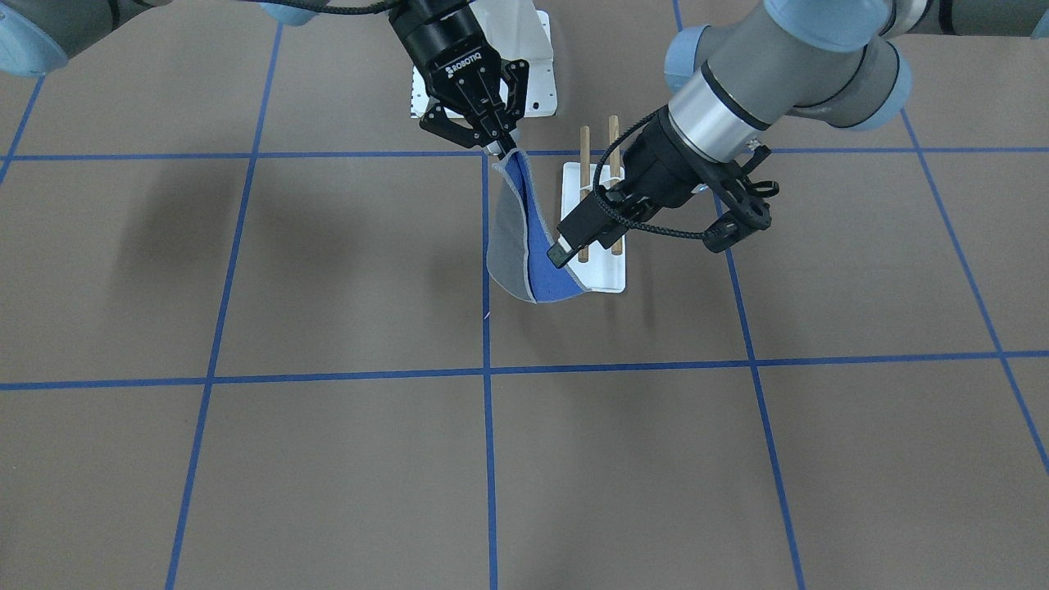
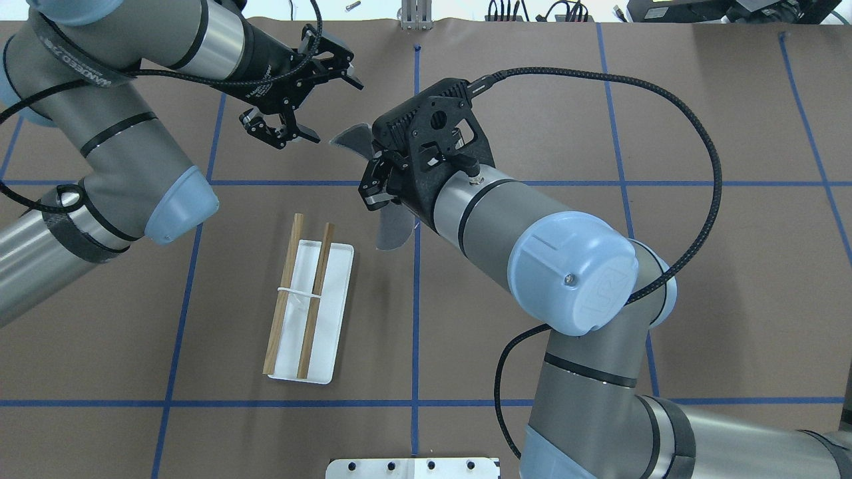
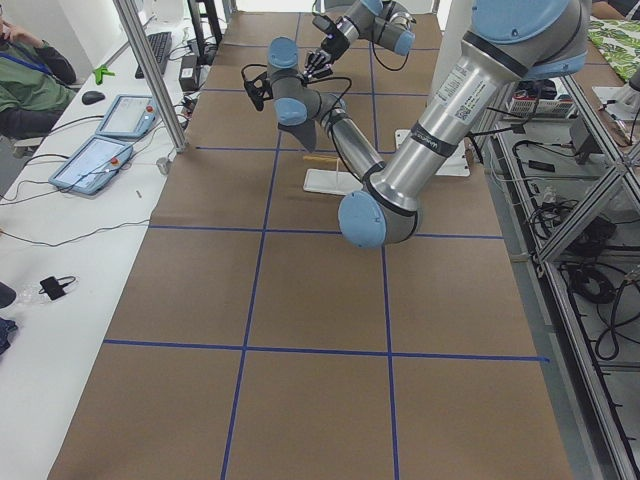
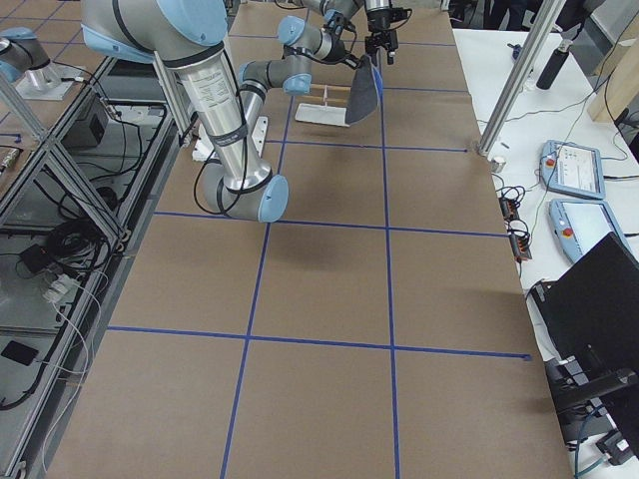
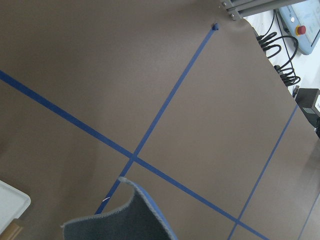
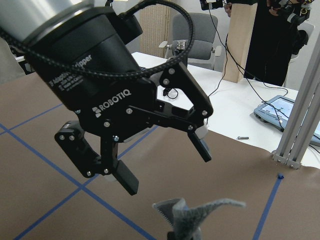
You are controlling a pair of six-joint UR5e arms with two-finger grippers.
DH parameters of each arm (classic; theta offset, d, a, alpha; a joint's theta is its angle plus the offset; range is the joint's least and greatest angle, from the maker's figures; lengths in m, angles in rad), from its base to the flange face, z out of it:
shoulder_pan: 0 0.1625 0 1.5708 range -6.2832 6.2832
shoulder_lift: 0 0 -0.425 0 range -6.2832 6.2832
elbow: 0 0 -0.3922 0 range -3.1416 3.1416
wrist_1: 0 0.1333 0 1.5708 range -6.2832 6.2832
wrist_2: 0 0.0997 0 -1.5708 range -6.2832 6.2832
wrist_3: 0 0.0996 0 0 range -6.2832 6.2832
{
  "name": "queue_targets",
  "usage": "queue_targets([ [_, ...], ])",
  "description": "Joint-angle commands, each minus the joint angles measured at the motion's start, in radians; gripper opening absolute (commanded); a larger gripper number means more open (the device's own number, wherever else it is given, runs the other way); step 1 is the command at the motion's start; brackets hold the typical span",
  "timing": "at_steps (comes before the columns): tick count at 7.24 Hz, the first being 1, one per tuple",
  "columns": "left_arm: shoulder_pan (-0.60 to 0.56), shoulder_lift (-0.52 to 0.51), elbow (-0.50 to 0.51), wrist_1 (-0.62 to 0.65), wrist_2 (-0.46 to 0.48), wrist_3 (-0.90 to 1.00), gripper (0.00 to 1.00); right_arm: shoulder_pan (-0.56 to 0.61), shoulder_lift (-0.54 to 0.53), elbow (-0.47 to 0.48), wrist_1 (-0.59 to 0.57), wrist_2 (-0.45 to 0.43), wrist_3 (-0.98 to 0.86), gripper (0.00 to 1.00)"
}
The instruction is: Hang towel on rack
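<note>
Clamping the towel (image 1: 512, 246) at its top, right pincer (image 1: 495, 148), left pincer (image 6: 169, 171) spread wide, apparently clear.

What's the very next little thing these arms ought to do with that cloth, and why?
Probably the open left tool should ease onto the free top edge of the grey-and-blue square towel and shut. Only the right tool pinches it, by one corner, so it hangs limp beside the white-based rack of two wooden rods, not over them. Two grips could spread it.
</note>
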State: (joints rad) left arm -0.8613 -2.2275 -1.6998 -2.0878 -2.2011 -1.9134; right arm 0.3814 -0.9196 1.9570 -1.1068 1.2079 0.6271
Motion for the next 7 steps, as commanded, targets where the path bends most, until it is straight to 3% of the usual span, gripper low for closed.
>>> queue_targets([
  [1,0.028,0.002,-0.003,0.000,0.003,0.001,0.98,-0.032,0.002,-0.001,-0.001,-0.024,-0.042,0.00],
  [5,0.093,0.018,-0.021,0.000,0.063,0.007,0.97,-0.041,0.005,-0.006,-0.001,-0.037,-0.047,0.00],
  [6,0.093,0.022,-0.027,0.000,0.063,0.010,0.90,-0.041,0.007,-0.006,-0.001,-0.037,-0.047,0.00],
  [7,0.093,0.022,-0.027,0.000,0.063,0.013,0.62,-0.041,0.005,-0.006,-0.001,-0.037,-0.047,0.00],
])
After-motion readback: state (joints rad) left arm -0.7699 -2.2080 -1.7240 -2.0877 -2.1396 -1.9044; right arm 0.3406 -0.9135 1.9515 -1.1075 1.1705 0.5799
